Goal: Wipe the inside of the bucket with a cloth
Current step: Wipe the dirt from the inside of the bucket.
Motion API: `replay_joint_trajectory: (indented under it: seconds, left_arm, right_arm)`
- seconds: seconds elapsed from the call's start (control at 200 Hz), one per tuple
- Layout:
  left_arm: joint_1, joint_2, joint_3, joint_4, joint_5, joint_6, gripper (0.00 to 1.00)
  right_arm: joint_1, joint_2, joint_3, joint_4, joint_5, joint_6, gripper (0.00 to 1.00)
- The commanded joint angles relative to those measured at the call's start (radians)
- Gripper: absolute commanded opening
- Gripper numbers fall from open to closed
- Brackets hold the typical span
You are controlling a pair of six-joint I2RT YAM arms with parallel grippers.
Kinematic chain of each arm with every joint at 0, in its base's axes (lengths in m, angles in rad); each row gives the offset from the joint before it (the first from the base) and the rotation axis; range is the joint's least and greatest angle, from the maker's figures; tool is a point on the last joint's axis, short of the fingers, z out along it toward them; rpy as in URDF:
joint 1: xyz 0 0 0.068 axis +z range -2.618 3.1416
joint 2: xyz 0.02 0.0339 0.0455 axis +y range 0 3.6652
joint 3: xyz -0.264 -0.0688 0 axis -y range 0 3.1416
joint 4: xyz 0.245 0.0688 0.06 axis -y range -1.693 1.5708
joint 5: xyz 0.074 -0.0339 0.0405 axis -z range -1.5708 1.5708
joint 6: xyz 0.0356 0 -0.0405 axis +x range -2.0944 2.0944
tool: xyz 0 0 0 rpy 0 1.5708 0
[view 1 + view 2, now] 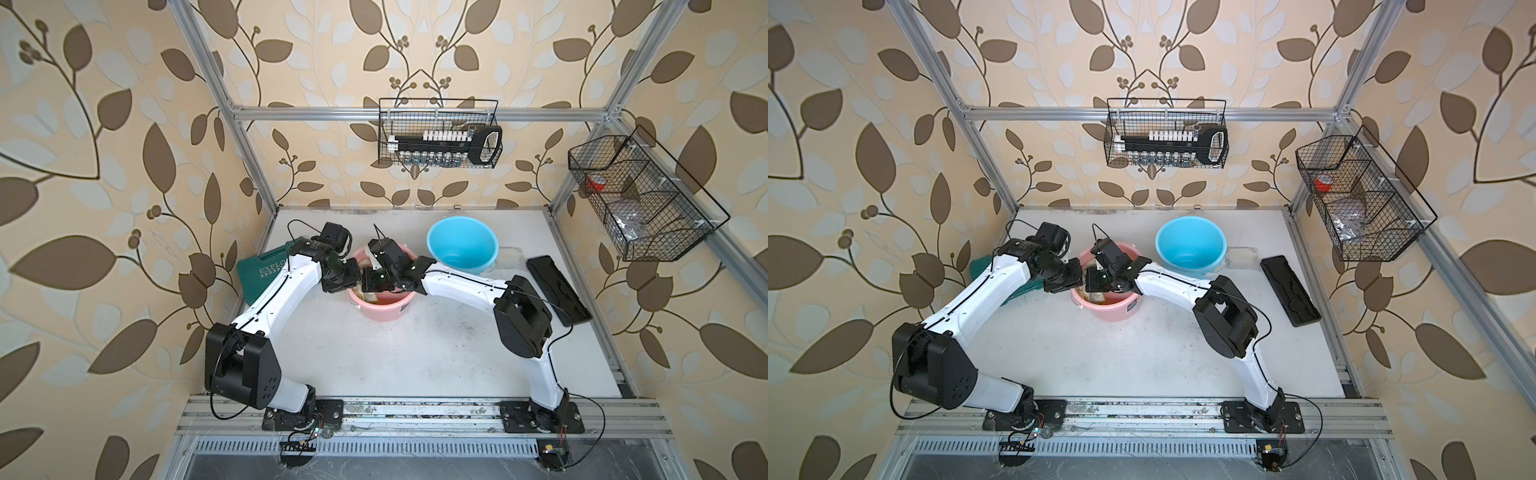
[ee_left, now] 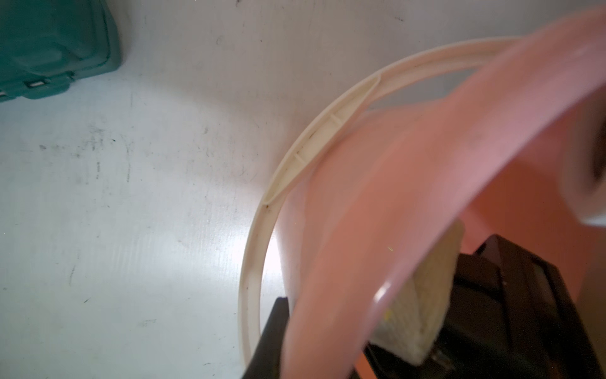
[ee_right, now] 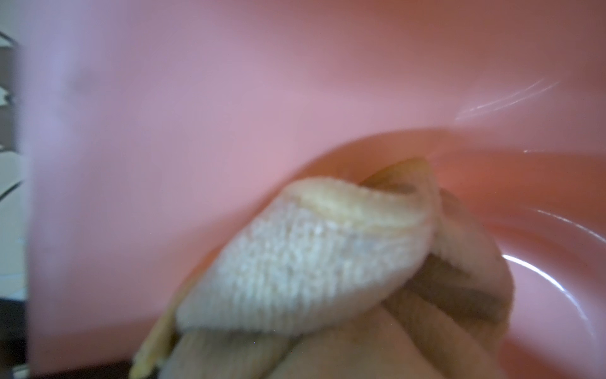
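Bunched pale yellow terry cloth (image 3: 311,262), low in the round pink plastic bucket (image 1: 384,309) at frame centre, suggests mid-wipe: left pincer (image 1: 353,281) clamped on its rim, right pincer (image 1: 371,287) closed on the cloth; next, probably a pressed sweep round the wall.

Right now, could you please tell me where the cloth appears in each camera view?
In a top view: cloth inside the pink bucket.
In a top view: again inside the bucket.
Left wrist: a pale corner just past the bucket's rim.
Right wrist: close up, bunched inside the bucket.
Shared landmark: the pink bucket.
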Motion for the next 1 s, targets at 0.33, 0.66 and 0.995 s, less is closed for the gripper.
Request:
replay_joint_trajectory:
  seconds: [0.33, 0.66, 0.995]
  left_arm:
    - [-0.028, -0.013, 0.110, 0.019, -0.175, 0.107, 0.00]
    - [-0.028, -0.020, 0.147, 0.000, -0.179, 0.126, 0.00]
    - [-0.030, -0.041, 0.117, -0.022, -0.013, 0.160, 0.00]
  right_arm:
    - [0.018, -0.087, 0.114, -0.599, -0.042, -0.371, 0.00]
    - [0.018, 0.042, 0.457, -1.069, 0.430, -0.519, 0.00]
    - [0.003, 0.183, 0.723, -1.003, 0.683, -0.569, 0.00]
